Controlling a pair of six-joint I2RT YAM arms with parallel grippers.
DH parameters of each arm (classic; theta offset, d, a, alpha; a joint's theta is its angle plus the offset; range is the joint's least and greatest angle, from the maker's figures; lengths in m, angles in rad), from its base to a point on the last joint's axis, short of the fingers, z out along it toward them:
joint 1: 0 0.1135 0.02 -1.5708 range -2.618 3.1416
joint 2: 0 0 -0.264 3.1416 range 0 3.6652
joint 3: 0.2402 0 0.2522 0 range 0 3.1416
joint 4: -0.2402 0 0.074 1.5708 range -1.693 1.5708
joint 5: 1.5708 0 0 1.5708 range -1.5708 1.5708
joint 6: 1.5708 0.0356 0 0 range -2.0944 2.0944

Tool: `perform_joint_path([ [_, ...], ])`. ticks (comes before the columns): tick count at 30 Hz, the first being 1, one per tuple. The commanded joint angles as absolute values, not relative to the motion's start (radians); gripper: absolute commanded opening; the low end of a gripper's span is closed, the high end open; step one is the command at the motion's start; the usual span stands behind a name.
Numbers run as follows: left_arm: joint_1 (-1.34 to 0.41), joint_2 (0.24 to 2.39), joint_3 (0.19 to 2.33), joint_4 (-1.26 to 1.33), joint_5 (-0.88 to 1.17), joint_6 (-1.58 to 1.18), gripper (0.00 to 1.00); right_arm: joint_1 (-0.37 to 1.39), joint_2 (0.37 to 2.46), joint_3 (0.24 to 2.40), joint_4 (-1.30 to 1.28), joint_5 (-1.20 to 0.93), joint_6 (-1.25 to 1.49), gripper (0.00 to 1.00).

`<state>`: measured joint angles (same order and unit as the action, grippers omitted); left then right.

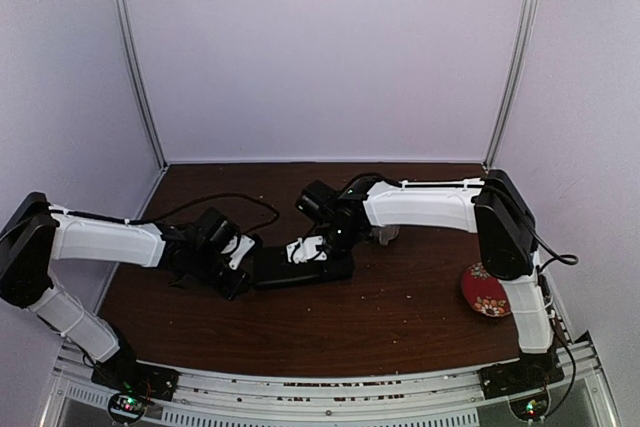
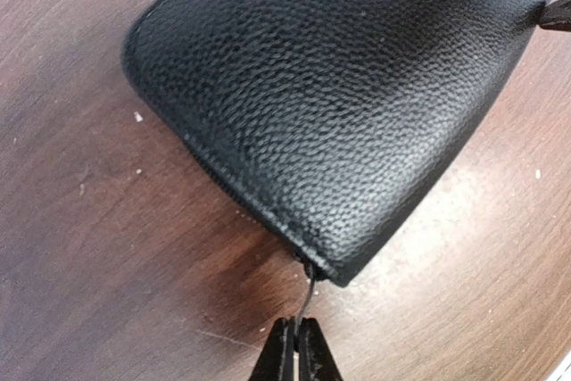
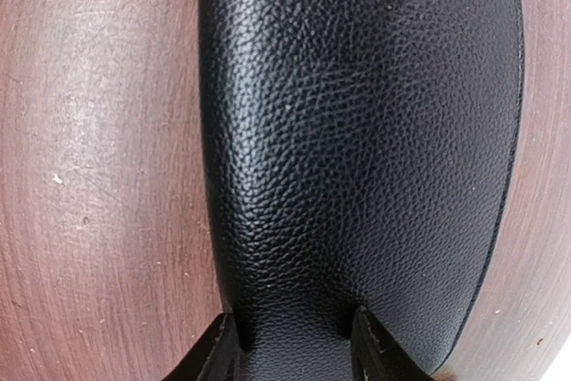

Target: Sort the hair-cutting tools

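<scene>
No legible text, label, brand, number or sign in any view: only plain pebbled grain on the black case (image 3: 357,131), bare wood grain on the table (image 3: 89,176), and a floral pattern without lettering on the red plate (image 1: 487,292).
</scene>
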<state>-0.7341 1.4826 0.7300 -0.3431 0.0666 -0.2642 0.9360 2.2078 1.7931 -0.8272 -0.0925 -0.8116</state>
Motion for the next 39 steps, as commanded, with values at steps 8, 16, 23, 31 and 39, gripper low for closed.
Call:
perform_joint_path([
  [8, -0.742, 1.376, 0.858, -0.613, -0.099, -0.269, 0.16, 0.896, 1.975, 1.735, -0.864, -0.197, -0.647, 0.5],
  [16, -0.715, 1.236, 1.165, -0.838, -0.341, -0.213, 0.41, 0.844, 1.72, 1.772, -0.934, -0.208, -0.562, 0.63],
  [23, -0.667, 1.206, 1.381, -0.856, -0.421, -0.093, 0.56, 0.708, 1.468, 1.662, -0.763, -0.107, -0.365, 0.99],
  [31, -0.641, 1.135, 1.323, -0.608, -0.514, -0.049, 0.97, 0.561, 1.19, 1.406, -0.519, 0.177, -0.174, 1.0],
  [39, -0.637, 1.113, 1.08, -0.356, -0.607, -0.162, 0.98, 0.394, 1.083, 1.135, -0.351, 0.125, -0.014, 1.0],
])
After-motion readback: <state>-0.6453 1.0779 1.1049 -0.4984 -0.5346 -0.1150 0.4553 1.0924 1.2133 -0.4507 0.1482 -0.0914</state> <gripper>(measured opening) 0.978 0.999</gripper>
